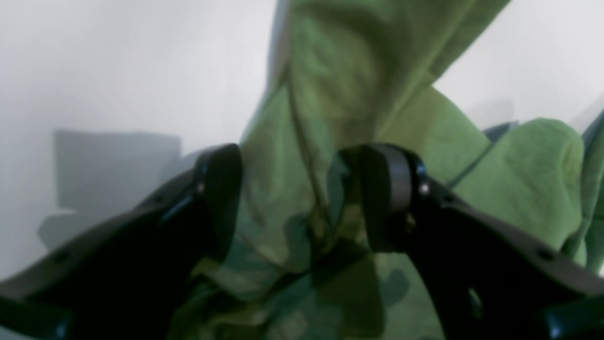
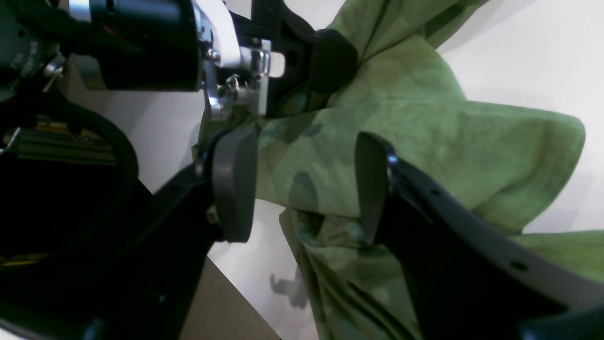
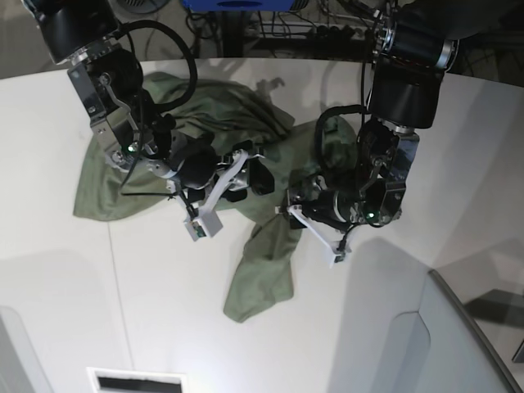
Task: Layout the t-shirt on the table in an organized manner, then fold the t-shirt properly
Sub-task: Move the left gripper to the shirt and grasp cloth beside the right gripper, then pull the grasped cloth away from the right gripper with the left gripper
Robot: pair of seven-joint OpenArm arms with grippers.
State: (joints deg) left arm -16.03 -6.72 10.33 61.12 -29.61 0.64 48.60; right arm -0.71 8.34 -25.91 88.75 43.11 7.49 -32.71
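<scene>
T-shirt point(image 3: 246, 270) rumpled under both end effectors' part-open jaws, on the table point(image 3: 82, 278)

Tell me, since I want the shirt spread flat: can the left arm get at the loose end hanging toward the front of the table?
Probably yes. That end of the shirt lies bare on the table, just below the left tool, with nothing between them. The tool looks part open over cloth, so it need not release first.

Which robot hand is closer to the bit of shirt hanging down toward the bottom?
Left. The left gripper sits right above the shirt's hanging tail; the right gripper is higher, further up the cloth.
</scene>
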